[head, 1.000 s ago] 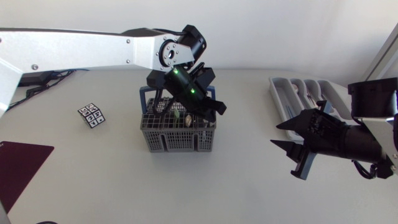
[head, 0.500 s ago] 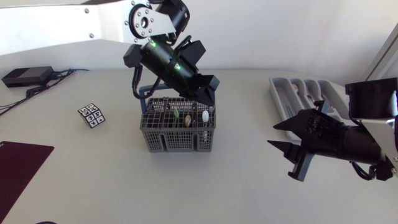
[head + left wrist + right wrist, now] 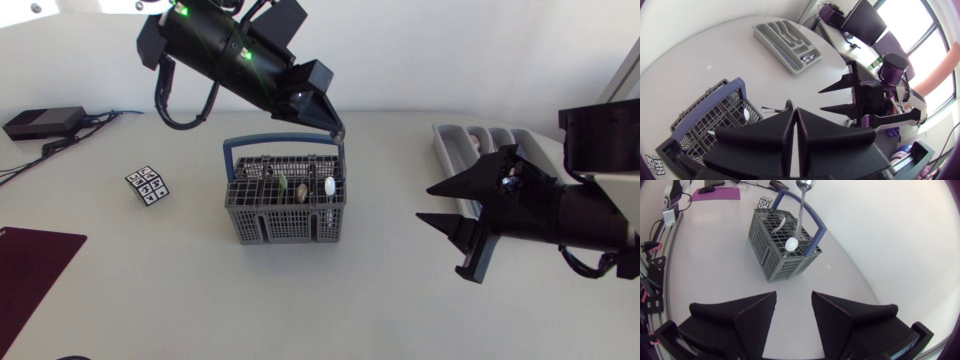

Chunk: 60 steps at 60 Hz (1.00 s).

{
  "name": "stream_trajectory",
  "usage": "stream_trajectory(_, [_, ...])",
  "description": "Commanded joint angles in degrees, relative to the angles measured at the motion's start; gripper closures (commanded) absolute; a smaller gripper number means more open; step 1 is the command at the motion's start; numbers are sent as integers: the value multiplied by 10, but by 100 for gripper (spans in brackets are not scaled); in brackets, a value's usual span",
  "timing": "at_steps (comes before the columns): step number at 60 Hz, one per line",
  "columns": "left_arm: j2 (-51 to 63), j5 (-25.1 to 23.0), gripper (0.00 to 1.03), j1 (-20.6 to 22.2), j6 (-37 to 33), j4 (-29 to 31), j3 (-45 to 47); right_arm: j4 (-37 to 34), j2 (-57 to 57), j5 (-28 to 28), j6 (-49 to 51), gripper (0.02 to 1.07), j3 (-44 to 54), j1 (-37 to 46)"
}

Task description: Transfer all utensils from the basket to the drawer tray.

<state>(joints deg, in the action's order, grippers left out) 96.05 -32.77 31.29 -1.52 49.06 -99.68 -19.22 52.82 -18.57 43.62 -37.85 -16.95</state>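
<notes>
You are at the lift-out step. Your left pincer [image 3: 338, 128], coming down from the upper left of the head view, is pressed together on the top end of a metal spoon [image 3: 800, 210]. The spoon hangs almost upright over the far right corner of the basket [image 3: 285, 215]. From the right wrist view its lower end seems to hang above the basket's rim, so judge it as already clear. A white spoon [image 3: 329, 186] and at least one other utensil stand in the basket, so most of the job remains. The drawer tray [image 3: 440, 140] lies at the upper right of the head view, well apart from the basket. Your right pincer [image 3: 425, 203] hovers between the two with its fingers spread and nothing in them, pointing back toward the basket. The next move is to carry the spoon rightward to the tray, or pass it to the waiting right pincer. Keep the grip firm, because a thin spoon pinched by its end may swing.
</notes>
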Motion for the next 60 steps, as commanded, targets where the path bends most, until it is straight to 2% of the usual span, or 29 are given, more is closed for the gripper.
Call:
stream_trajectory(1, [-23, -16, 100, 14, -29, 10, 18, -6, -2, -16, -35, 53, -24, -9])
stream_trajectory(11, [-30, -28, 100, 37, -83, 36, 28, -6, 15, -44, -78, 53, -53, -31])
stream_trajectory(16, [-38, -37, 100, 58, -118, 44, 40, -6, 23, -50, -93, 49, -60, -48])
stream_trajectory(27, [-51, -57, 100, 90, -152, 50, 56, -11, 34, -73, -110, 46, -63, -96])
stream_trajectory(40, [-56, -70, 100, 103, -171, 60, 58, -16, 31, -75, -110, 46, -53, -137])
stream_trajectory(43, [-56, -70, 100, 103, -172, 62, 59, -16, 26, -75, -110, 48, -52, -138])
stream_trajectory(47, [-57, -71, 100, 101, -178, 66, 63, -16, 17, -74, -110, 60, -51, -139])
stream_trajectory(54, [-60, -71, 100, 98, -181, 70, 64, -18, 7, -71, -110, 70, -50, -138])
stream_trajectory(60, [-60, -71, 100, 98, -182, 70, 65, -19, 3, -71, -109, 83, -50, -138])
